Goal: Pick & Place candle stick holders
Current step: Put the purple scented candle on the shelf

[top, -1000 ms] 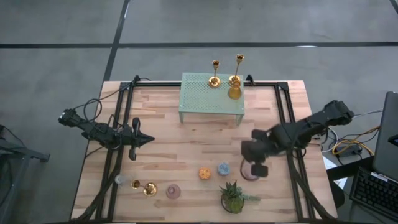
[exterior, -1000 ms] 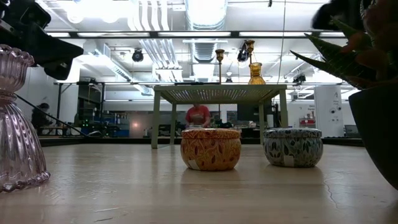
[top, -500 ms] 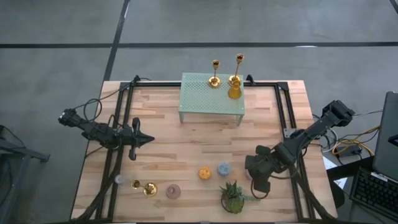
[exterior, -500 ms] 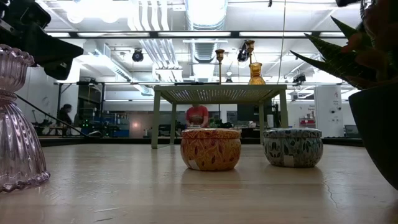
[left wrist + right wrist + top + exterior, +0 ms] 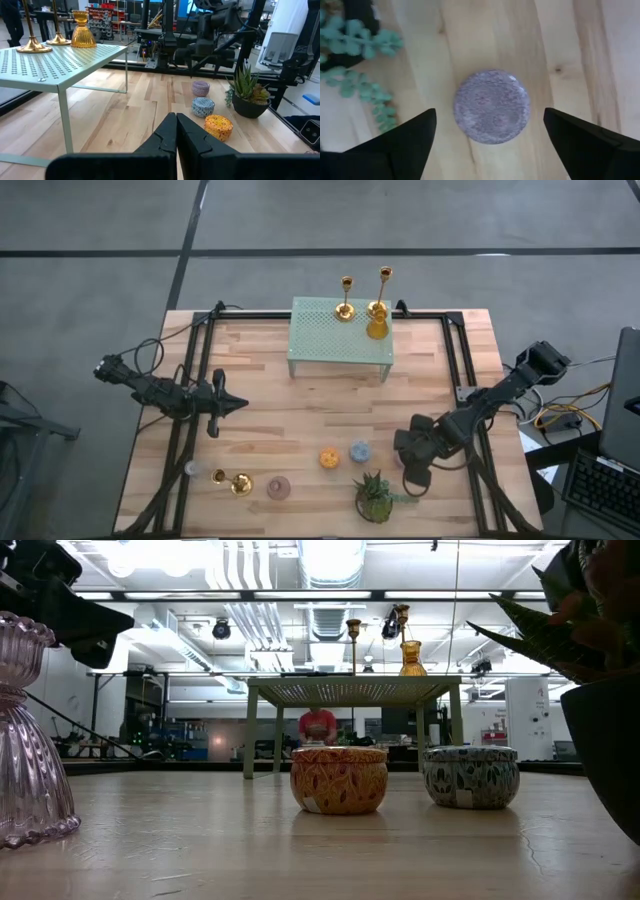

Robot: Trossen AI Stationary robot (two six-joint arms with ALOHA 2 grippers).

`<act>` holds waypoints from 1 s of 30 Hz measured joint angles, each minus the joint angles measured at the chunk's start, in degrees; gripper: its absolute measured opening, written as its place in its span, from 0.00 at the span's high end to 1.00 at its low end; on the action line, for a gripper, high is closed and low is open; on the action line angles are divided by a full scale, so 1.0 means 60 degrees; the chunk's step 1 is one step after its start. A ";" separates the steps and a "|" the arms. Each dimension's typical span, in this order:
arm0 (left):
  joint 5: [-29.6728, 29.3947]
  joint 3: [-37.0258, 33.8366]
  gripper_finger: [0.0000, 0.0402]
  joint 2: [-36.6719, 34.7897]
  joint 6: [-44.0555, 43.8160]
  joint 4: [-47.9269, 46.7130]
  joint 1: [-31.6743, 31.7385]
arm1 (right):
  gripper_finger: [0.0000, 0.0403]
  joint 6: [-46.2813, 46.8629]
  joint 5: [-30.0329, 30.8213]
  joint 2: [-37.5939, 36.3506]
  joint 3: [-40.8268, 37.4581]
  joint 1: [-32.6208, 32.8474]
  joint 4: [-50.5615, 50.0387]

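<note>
Two gold candle stick holders (image 5: 346, 302) (image 5: 382, 292) stand on their bases on a green mesh stand (image 5: 330, 340) at the far middle, beside an amber holder (image 5: 377, 328). Another gold candle stick holder (image 5: 232, 481) stands on its base near the table's near left edge. My right gripper (image 5: 413, 470) hangs open, pointing down over a purple puck (image 5: 491, 106); its fingers (image 5: 405, 142) stand on either side of the puck, apart from it. My left gripper (image 5: 240, 406) waits shut at the left middle, with nothing in it.
An orange puck (image 5: 328, 458) and a blue puck (image 5: 359, 451) sit left of the purple one. A potted plant (image 5: 375, 498) stands just near-left of my right gripper. A pink glass holder (image 5: 278, 488) stands at the near left. Bare wood lies between the stand and the pucks.
My right gripper has moved toward the table's near edge and come down over the purple puck, and it has opened. Nothing on the table has moved.
</note>
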 joint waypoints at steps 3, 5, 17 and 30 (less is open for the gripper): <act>0.0003 0.0000 0.99 0.0001 0.0001 0.0000 -0.0001 | 0.09 0.0122 0.0061 0.0003 -0.0276 0.0027 0.0253; -0.0001 0.0000 0.99 -0.0003 -0.0003 0.0000 0.0003 | 0.10 0.0133 0.0056 0.0049 -0.0491 0.0051 0.0659; 0.0002 0.0000 0.99 -0.0001 -0.0003 0.0000 0.0002 | 0.17 0.0015 0.0058 0.0174 -0.0911 0.0105 0.1423; 0.0002 0.0000 0.99 0.0000 0.0001 0.0000 0.0000 | 0.19 0.0103 0.0038 0.1552 -0.0771 0.0607 0.1755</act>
